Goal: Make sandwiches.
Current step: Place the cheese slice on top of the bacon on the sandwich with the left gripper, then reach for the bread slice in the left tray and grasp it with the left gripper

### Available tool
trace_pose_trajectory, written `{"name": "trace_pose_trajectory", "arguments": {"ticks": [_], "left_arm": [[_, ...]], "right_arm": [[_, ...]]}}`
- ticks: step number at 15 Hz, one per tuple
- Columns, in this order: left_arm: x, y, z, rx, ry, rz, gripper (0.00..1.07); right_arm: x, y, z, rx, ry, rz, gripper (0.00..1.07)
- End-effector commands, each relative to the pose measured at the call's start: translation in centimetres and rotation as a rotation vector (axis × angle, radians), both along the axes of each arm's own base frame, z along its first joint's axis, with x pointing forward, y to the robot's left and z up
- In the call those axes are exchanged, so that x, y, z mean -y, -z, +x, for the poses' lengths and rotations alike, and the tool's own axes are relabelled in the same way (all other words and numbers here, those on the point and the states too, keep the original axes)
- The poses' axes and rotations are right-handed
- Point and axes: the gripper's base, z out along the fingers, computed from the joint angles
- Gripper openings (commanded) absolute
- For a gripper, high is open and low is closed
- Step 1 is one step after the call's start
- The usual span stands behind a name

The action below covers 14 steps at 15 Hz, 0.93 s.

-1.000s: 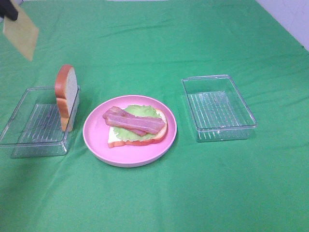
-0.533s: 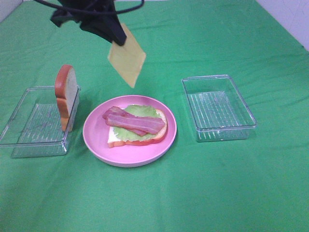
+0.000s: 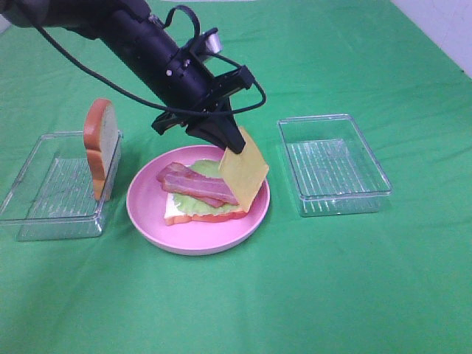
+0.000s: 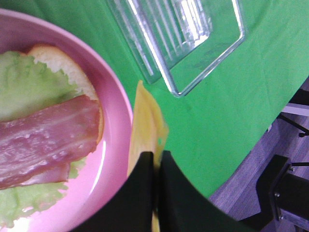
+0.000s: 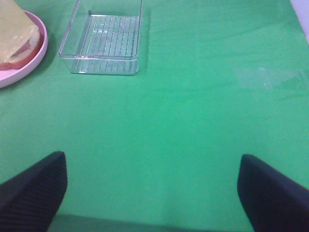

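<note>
A white bread slice (image 3: 177, 212) with an orange-brown crust lies on the round pink plate (image 3: 147, 214), topped with pale-green lettuce (image 3: 193, 203) and reddish-pink bacon strips (image 3: 195, 184). My left gripper (image 3: 225, 144) is shut on a yellow cheese square (image 3: 243, 173), held tilted over the plate's right side, its lower edge close to the bacon. In the left wrist view the cheese (image 4: 145, 130) hangs edge-on from the shut fingers (image 4: 145, 183) beside the bacon (image 4: 48, 140). A second bread slice (image 3: 100, 147) stands upright in the left clear tray (image 3: 33, 210). My right gripper (image 5: 152, 193) is open over bare cloth.
An empty clear plastic tray (image 3: 332, 164) stands right of the plate; it also shows in the right wrist view (image 5: 104, 43) and the left wrist view (image 4: 178, 34). Green cloth covers the table. The table's edge shows in the left wrist view.
My left arm has swung from the far left to over the plate, lowering the cheese square from high above the table to just above the sandwich's right side.
</note>
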Motion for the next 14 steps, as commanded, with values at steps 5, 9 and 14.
{"name": "trace_pose_trajectory", "arguments": {"ticks": [5,9,14], "left_arm": [[-1.9,2.2,1.0,0.102,0.009,0.273,0.0],[-2.0,2.3,1.0,0.108,0.015,0.286,0.14],[-1.8,-4.7,1.6,0.282,-0.014,0.211,1.01]], "right_arm": [[0.0,0.0,-0.3,0.033,0.006,0.001,0.92],[0.0,0.0,-0.3,0.033,0.006,0.001,0.92],[0.0,0.0,-0.3,0.033,0.006,0.001,0.92]]}}
